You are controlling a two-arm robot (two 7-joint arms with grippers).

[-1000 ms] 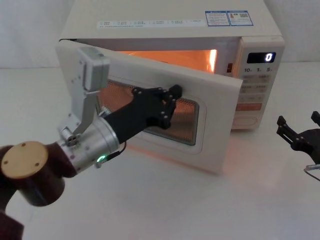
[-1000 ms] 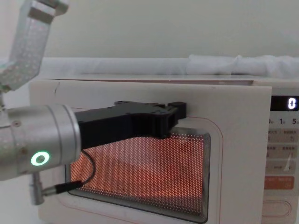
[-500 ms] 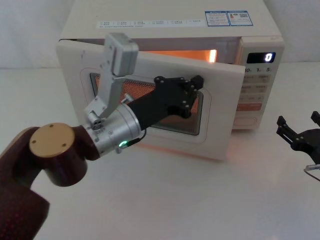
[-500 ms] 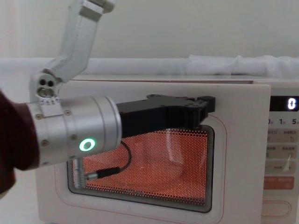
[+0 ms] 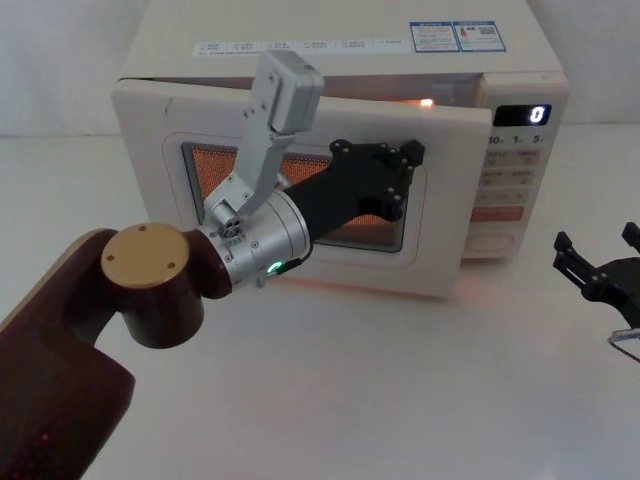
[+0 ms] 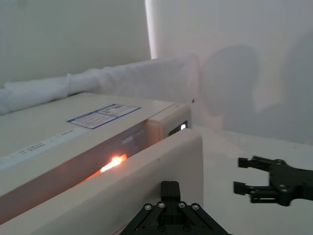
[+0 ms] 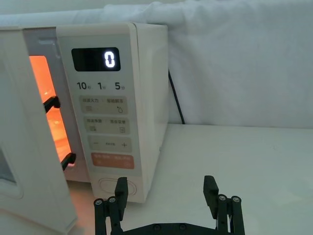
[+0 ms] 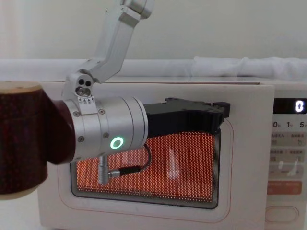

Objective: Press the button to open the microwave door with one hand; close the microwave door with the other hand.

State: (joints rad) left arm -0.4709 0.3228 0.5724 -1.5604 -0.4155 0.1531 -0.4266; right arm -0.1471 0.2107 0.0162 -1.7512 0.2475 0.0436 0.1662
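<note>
The cream microwave door stands almost closed, with a narrow gap at its latch side where orange light glows. My left gripper is shut, and its tip presses on the door's upper right, above the window. In the left wrist view the left gripper lies against the door's front, below its top edge. The oval button sits at the bottom of the control panel, also seen as the button in the head view. My right gripper hovers open well to the right of the button, apart from it.
The microwave body stands on a white table with a white cloth-covered wall behind. Its display reads 0. A black cable runs down behind the oven. The right gripper hangs at the table's right side.
The left arm has pushed forward and right, swinging the door from partly open to almost closed. The right gripper has not moved.
</note>
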